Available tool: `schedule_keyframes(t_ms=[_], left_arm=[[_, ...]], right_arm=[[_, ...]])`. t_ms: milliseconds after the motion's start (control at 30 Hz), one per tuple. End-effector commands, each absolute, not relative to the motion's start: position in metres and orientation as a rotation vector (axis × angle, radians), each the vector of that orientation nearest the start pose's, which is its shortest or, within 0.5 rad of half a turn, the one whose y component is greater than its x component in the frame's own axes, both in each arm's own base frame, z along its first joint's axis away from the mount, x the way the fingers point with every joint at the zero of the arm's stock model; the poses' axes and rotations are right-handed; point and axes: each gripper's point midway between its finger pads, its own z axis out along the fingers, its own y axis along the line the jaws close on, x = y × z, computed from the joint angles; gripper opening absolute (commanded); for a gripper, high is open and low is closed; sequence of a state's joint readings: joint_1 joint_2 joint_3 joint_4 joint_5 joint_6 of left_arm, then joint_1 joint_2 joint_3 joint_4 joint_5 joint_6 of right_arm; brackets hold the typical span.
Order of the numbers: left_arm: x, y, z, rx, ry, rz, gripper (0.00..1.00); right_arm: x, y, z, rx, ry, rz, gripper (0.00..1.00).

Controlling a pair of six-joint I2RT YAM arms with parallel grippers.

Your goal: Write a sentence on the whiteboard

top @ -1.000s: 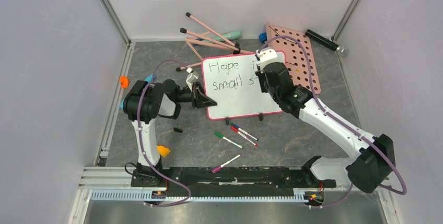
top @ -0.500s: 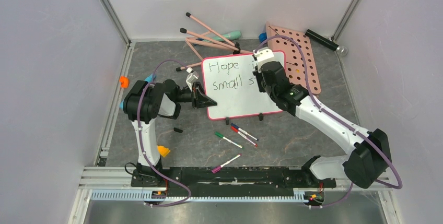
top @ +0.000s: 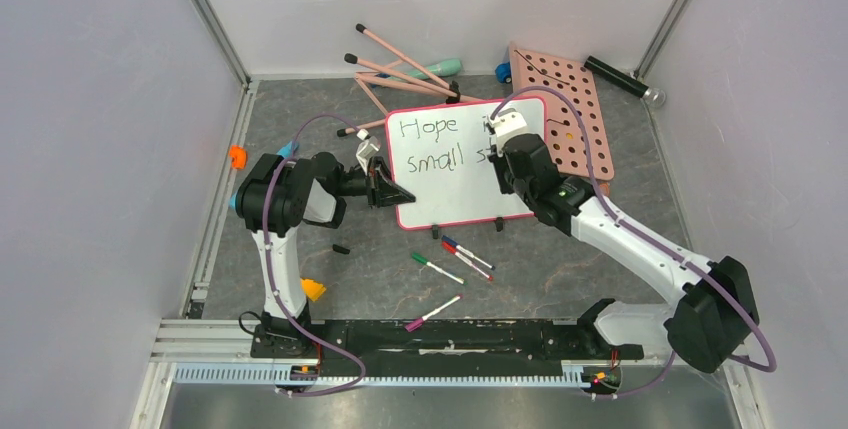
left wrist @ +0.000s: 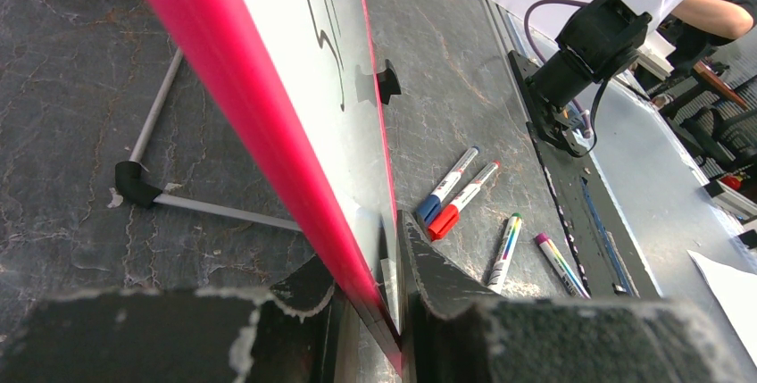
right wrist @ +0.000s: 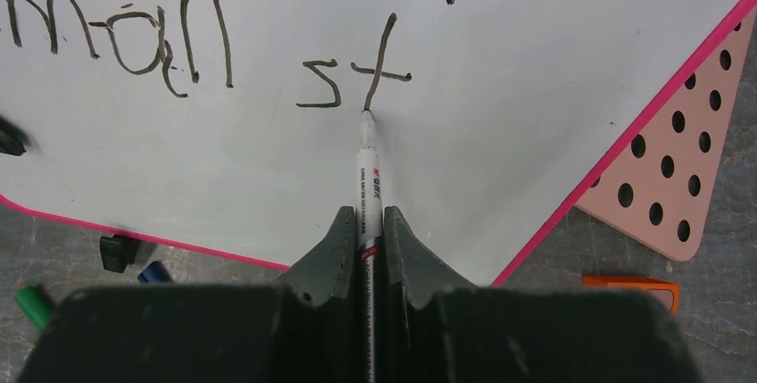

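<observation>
**Right gripper** (right wrist: 364,218): fingers pressed together on a thin white-barrelled marker pen (right wrist: 369,164), which runs straight out ahead of them. The pen tip touches the large glossy white whiteboard with pink-red rim (top: 455,199) at the foot of the "t".

The black handwritten sentence (top: 438,160) lies ahead of this gripper and to its left. The upper line reads "Hope", followed by strokes cut off at the edge of the wrist view. The lower line reads "small", then "st".

Just to this gripper's right, past the board's rim, a pink panel full of round holes (right wrist: 656,191) lies on the grey mottled table (top: 560,259).

**Left gripper** (left wrist: 386,289): pinching the whiteboard's left edge, one finger on each face with the rim between them.

- A small black clip (left wrist: 386,82) sits on the board's rim ahead of this gripper.
- On the written side of the board, a blue-capped marker (left wrist: 449,184) and a red-capped marker (left wrist: 464,198) lie side by side on the table.
- Two more pens lie just beyond those.
</observation>
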State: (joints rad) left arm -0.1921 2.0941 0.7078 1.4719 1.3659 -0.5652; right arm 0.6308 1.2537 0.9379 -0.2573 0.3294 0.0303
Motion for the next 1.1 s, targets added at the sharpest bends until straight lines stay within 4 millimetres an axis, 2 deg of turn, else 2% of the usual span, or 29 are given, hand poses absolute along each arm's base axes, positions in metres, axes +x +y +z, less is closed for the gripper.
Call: schedule_keyframes(t_ms=[0,333,433,1067], left_arm=[[0.3,-0.242,0.086,1.077,1.397,-1.491,0.16],[0.3,-0.242,0.086,1.077,1.397,-1.491,0.16],[0.3,-0.242,0.086,1.077,1.397,-1.491,0.16],[0.3,-0.242,0.086,1.078,1.396,-1.492,0.16]], right_arm=[[0.331,0.167,0.193,-0.403,2.034,0.034,0.0],[0.338,0.167,0.237,-0.352,1.945,0.051,0.0],[0.337,0.163,0.242,-0.337,1.928,0.041,0.0],[0.343,0.159,0.21,-0.351,2.002,-0.018,0.0]])
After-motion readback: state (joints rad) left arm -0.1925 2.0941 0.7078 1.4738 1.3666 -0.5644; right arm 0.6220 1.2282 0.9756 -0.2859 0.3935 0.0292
